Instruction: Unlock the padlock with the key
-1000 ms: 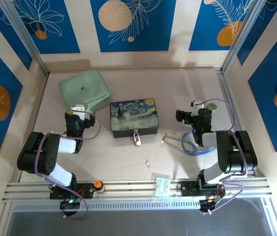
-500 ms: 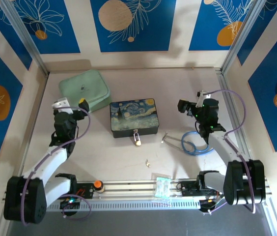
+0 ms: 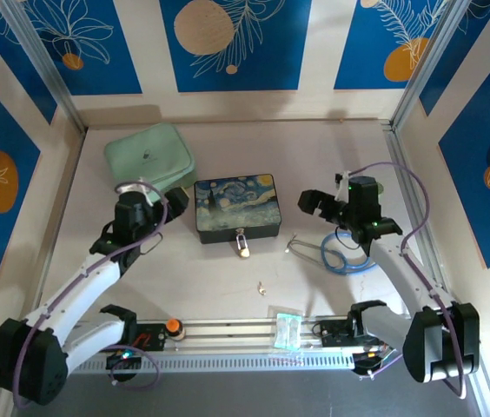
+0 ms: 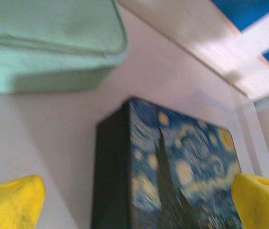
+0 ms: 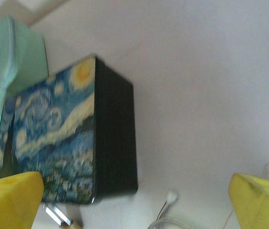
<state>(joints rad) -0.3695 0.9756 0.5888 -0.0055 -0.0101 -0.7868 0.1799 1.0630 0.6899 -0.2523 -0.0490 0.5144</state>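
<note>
**Key lies base-ward and inboard of both open grippers**

The key (image 3: 262, 285) lies loose on the table (image 3: 201, 278), too small to read its long axis. The padlock (image 3: 242, 247) sits against the front of the painted box (image 3: 236, 204). From the right gripper (image 3: 312, 202), fingers spread and empty, the key is toward the bases and to its left. The left gripper (image 3: 160, 224), likewise spread, looks slightly farther off.

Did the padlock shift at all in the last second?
No. The padlock sits in the same spot in the top view, against the front edge of the starry box, which has not moved either.
</note>
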